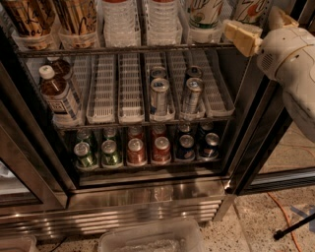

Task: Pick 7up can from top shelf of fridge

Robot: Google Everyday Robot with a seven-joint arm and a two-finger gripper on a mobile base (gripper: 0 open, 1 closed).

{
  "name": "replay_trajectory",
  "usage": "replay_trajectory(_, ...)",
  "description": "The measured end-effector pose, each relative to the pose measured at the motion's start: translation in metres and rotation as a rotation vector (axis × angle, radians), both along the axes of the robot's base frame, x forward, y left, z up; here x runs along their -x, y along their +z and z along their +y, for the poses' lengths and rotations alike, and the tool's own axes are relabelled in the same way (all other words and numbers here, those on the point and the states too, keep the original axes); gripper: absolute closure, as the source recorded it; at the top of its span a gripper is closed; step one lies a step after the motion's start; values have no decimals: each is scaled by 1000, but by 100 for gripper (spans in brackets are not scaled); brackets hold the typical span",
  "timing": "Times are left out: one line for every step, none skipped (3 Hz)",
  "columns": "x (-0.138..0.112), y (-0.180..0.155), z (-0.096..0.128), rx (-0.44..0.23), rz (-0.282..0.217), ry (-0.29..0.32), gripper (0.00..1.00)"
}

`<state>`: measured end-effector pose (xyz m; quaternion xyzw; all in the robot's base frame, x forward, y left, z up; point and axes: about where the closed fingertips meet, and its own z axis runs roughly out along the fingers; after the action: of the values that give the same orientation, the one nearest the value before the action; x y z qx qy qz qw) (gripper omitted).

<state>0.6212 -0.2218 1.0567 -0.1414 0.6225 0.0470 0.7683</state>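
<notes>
Filling most of the frame, the fridge [147, 199] shows its racks, with the top shelf [123, 49] running along the upper edge. The cream gripper [242, 37] hangs at upper right before that shelf; whether it is wide or narrow cannot be told. The 7up can [250, 9] stands on that shelf, just above the gripper.

On the top shelf [123, 49], the 7up can [249, 9] stands rightmost (gripper [254, 27] just before it).
</notes>
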Motion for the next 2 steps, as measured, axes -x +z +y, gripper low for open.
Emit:
replay_trajectory(-4,0,0,2,2,0,27)
replay_trajectory(-5,-1,-1,1,6,-2,27)
